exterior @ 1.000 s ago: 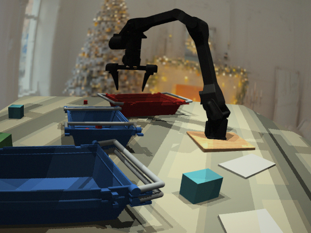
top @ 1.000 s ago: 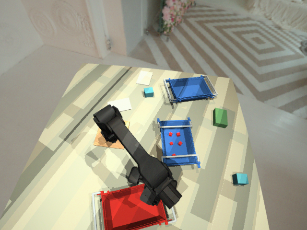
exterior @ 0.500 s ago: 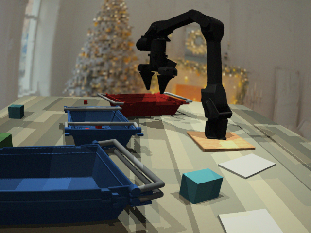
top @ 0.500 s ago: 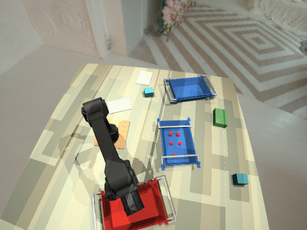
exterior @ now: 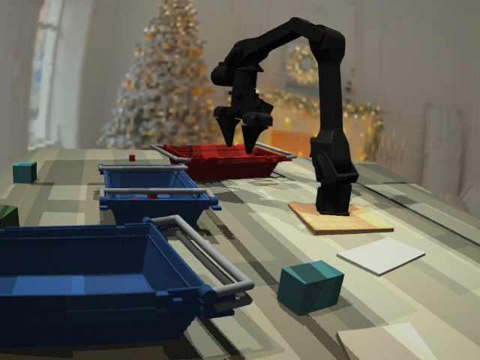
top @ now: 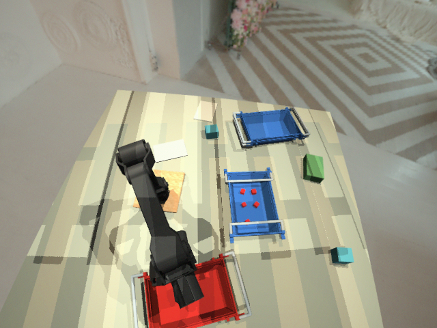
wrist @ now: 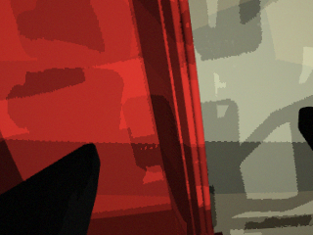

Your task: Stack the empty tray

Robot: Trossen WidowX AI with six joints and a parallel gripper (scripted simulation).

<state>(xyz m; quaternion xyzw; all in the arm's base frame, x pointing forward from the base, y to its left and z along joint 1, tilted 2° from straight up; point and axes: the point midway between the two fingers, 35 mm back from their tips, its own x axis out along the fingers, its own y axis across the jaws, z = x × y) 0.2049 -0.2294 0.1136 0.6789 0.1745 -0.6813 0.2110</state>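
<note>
The loaded blue tray point(top: 272, 201) point(exterior: 154, 211) stands mid-table with several small red blocks point(top: 253, 191) point(exterior: 151, 196) inside. Its two wire bars, one point(top: 248, 180) point(exterior: 154, 190) near each end and the other point(top: 257, 223) point(exterior: 143, 167), lie in across its top. The empty red tray point(top: 227, 285) point(exterior: 232, 170) point(wrist: 193, 147) stands upright beside it, its bars point(top: 242, 282) point(exterior: 275, 150) swung out. My gripper point(exterior: 238, 149) point(wrist: 199, 135) is open and empty, pointing down just above the red tray. In the wrist view a long side wall runs between the fingertips. The arm hides the fingers in the top view.
Another empty blue tray point(top: 272, 127) point(exterior: 77, 317) stands at the far side, its bars out. Teal blocks point(top: 212, 131) point(top: 342, 255) point(exterior: 310, 288) point(exterior: 25, 172), a green block point(top: 313, 168) and flat white point(top: 170, 150) point(exterior: 382, 256) and pinkish sheets point(top: 205, 111) lie about. One red block point(exterior: 131, 157) lies outside the trays.
</note>
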